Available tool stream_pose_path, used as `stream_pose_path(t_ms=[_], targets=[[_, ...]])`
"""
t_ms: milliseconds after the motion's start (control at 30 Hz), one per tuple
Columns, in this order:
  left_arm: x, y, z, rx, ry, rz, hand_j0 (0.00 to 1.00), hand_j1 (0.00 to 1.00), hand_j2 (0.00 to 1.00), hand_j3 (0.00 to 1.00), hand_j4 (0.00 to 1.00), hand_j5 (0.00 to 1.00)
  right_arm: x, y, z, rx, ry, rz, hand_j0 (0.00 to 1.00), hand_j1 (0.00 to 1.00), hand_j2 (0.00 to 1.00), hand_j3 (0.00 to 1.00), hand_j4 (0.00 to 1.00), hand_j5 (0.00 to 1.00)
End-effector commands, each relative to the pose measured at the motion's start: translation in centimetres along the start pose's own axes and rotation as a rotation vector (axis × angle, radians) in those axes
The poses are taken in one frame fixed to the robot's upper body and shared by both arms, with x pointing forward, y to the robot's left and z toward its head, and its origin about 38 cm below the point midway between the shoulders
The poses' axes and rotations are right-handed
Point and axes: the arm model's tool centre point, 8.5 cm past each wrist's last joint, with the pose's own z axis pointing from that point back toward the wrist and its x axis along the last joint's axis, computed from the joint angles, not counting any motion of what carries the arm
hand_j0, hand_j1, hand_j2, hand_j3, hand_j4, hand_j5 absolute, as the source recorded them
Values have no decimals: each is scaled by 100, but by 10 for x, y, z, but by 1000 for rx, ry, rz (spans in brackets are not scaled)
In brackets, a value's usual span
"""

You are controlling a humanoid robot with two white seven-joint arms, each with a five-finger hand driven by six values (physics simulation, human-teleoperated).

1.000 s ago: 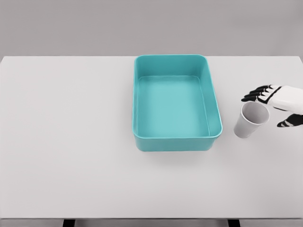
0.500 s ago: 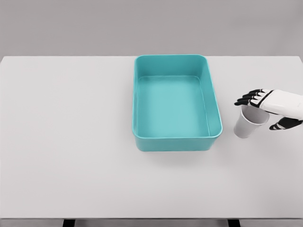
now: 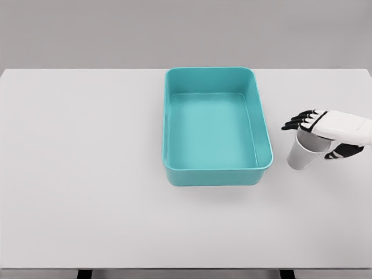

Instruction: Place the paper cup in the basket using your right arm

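One white worktop fills most of the head view, its far edge running straight across below a grey wall and its near edge close to the bottom of the frame. A teal rectangular basket with rounded corners and a raised rim sits slightly right of centre, its long sides running away from the viewer. Nothing shows inside it.

A white paper cup stands to the right of the basket, near its front right corner but apart from it, with a strip of bare worktop between them. The cup is upright, its mouth facing up.

The right hand enters from the right edge, white with black fingers. It lies over the cup's mouth, fingers reaching past the rim on the far side and the thumb on the near side. The fingers are spread and not yet closed around the cup.

Broad open surface lies to the left of the basket and in front of it.
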Motion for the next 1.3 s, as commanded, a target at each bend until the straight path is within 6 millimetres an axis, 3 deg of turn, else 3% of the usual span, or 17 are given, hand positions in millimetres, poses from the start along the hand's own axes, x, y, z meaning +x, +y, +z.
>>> stream_pose_path(t_ms=[0, 333, 500, 533, 633, 733, 900, 1000, 1267], targets=[[0, 0, 0, -2, 0, 0, 100, 100, 100, 100, 100, 100, -2, 0, 2, -1, 5, -7, 100, 100, 100, 100, 100, 100], [0, 0, 0, -2, 0, 0, 100, 100, 100, 100, 100, 100, -14, -20, 33, -94, 15, -140, 100, 100, 100, 100, 100, 100], [0, 0, 0, -2, 0, 0, 100, 100, 100, 100, 100, 100, -34, -32, 72, -200, 53, -313, 100, 100, 100, 100, 100, 100], [0, 0, 0, 0, 0, 0, 100, 100, 100, 100, 100, 100, -35, -29, 73, -217, 47, -351, 100, 100, 100, 100, 100, 100], [0, 0, 0, 0, 0, 0, 100, 100, 100, 100, 100, 100, -36, 15, 68, -371, 67, -564, 100, 100, 100, 100, 100, 100], [0, 0, 0, 0, 0, 0, 100, 100, 100, 100, 100, 100, -34, 40, 66, -425, 97, -633, 100, 100, 100, 100, 100, 100], [0, 0, 0, 0, 0, 0, 100, 100, 100, 100, 100, 100, -29, 54, 56, -442, 84, -692, 100, 100, 100, 100, 100, 100], [0, 0, 0, 0, 0, 0, 100, 100, 100, 100, 100, 100, -21, 74, 45, -447, 68, -754, 100, 100, 100, 100, 100, 100], [0, 0, 0, -2, 0, 0, 100, 100, 100, 100, 100, 100, -19, 97, 38, -477, 77, -855, 100, 100, 100, 100, 100, 100]])
